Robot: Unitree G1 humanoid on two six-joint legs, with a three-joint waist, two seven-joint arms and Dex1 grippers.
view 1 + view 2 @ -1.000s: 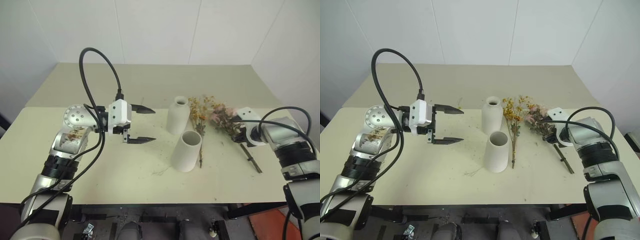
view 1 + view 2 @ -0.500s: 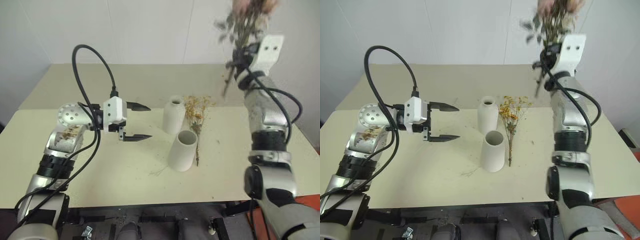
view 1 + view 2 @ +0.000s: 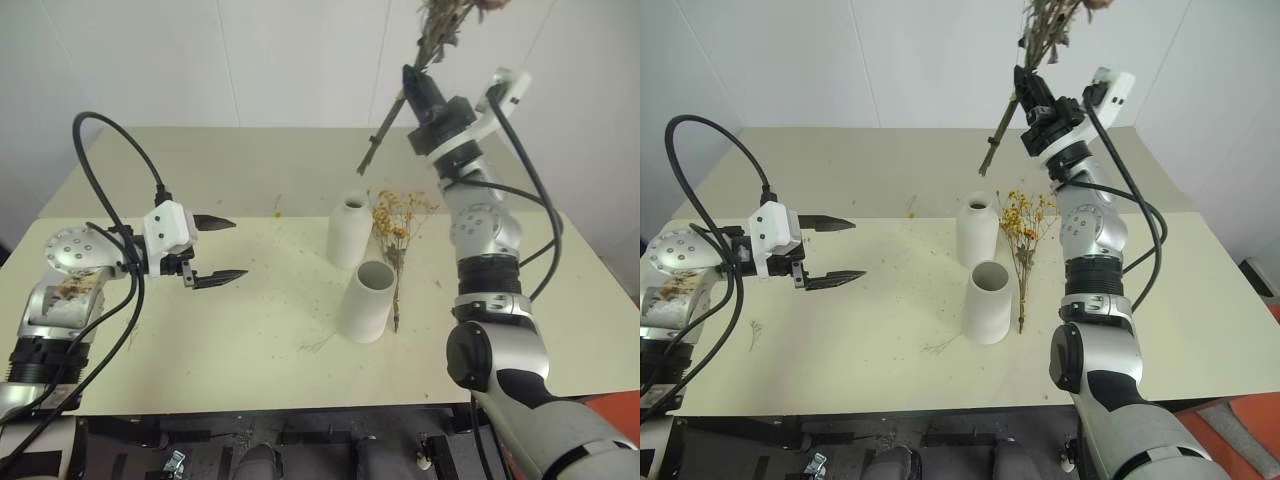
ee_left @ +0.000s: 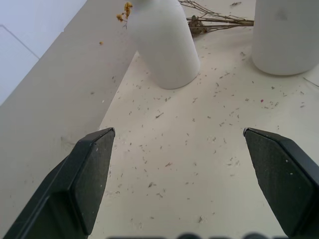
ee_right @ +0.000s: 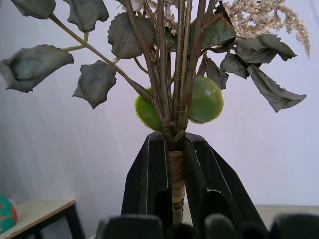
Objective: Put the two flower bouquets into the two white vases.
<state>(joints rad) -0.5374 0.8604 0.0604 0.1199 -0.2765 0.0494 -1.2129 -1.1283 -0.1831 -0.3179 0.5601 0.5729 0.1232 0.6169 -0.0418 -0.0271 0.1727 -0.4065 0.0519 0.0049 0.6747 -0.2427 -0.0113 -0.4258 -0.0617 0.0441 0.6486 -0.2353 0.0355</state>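
The right gripper (image 5: 172, 164) pinches the leafy rose bouquet (image 3: 435, 40) high before the white wall (image 3: 300, 60), the left gripper (image 3: 215, 250) hovers spread and empty, while both white vases (image 3: 352, 232) and the yellow bouquet (image 3: 395, 235) occupy mid-table (image 3: 250, 330).

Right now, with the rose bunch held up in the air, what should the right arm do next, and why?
Probably swing the right gripper over the bottle vase and bring the stems upright. It is shut on the rose bouquet, whose stem ends slant down above the table, behind both vases. The bottle vase is empty and nearer to those stems than the cylinder vase.
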